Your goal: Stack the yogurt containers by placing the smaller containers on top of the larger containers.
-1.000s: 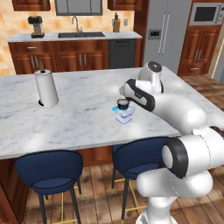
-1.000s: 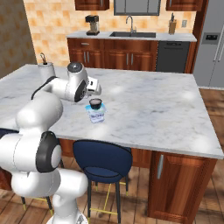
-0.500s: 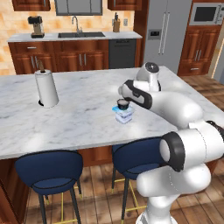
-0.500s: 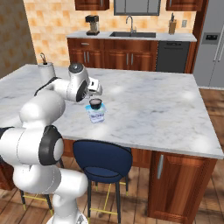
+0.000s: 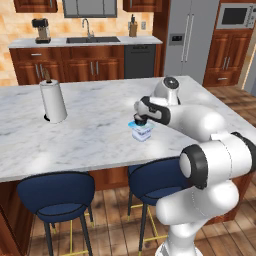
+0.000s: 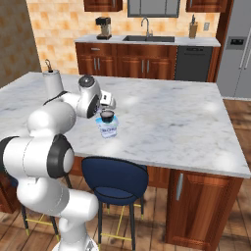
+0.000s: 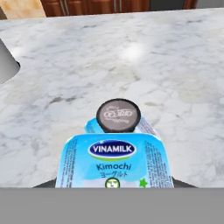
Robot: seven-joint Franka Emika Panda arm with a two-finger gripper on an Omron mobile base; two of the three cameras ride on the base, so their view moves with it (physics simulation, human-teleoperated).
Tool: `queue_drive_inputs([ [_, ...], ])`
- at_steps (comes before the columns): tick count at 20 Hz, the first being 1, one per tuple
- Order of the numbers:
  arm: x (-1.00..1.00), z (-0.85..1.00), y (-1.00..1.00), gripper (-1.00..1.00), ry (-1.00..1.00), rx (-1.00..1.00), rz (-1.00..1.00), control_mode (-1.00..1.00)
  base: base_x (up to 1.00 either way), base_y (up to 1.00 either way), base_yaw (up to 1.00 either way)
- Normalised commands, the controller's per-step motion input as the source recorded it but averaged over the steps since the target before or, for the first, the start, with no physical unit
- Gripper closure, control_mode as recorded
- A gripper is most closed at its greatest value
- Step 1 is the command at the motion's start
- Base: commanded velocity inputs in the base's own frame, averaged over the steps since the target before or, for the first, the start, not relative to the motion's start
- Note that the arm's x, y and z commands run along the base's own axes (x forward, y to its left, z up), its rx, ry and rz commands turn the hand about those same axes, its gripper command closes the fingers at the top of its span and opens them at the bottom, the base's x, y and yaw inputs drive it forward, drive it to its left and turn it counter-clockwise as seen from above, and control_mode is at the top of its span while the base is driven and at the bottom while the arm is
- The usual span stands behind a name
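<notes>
Yogurt tub (image 6: 108,130), squarish with a light-blue lid, stands near the front edge of the marble island counter (image 6: 171,117). A paper towel roll (image 5: 52,101) stands well apart. The dark cup (image 7: 118,115) sits on the tub's lid. The gripper (image 5: 138,119) is open, close to the dark cup.

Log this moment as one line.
dark cup: on tub lid | fingers: open, close to dark cup

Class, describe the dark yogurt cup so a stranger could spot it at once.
On the marble island, look right of the paper towel roll. The dark cup appears to sit on a white tub with a light-blue lid; it alone is near-black, with a pale top.
</notes>
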Motion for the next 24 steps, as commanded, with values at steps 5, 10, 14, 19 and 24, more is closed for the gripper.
queue_drive_inputs([
  [5, 0.18, -0.14, 0.0, 1.0, -0.05, 0.0, 0.0, -1.0, 0.0, 0.0, 0.0],
  [10, 0.14, -0.1, 0.0, 1.0, -0.03, 0.0, 0.0, -1.0, 0.0, 0.0, 0.0],
  [14, 0.11, -0.08, 0.0, 1.0, 0.0, 0.0, 0.0, -1.0, 0.0, 0.0, 0.0],
  [19, 0.19, -0.06, 0.0, 1.0, 0.0, 0.0, 0.0, -1.0, 0.0, 0.0, 0.0],
  [24, 0.22, -0.09, 0.0, 1.0, 0.0, 0.0, 0.0, -1.0, 0.0, 0.0, 0.0],
])
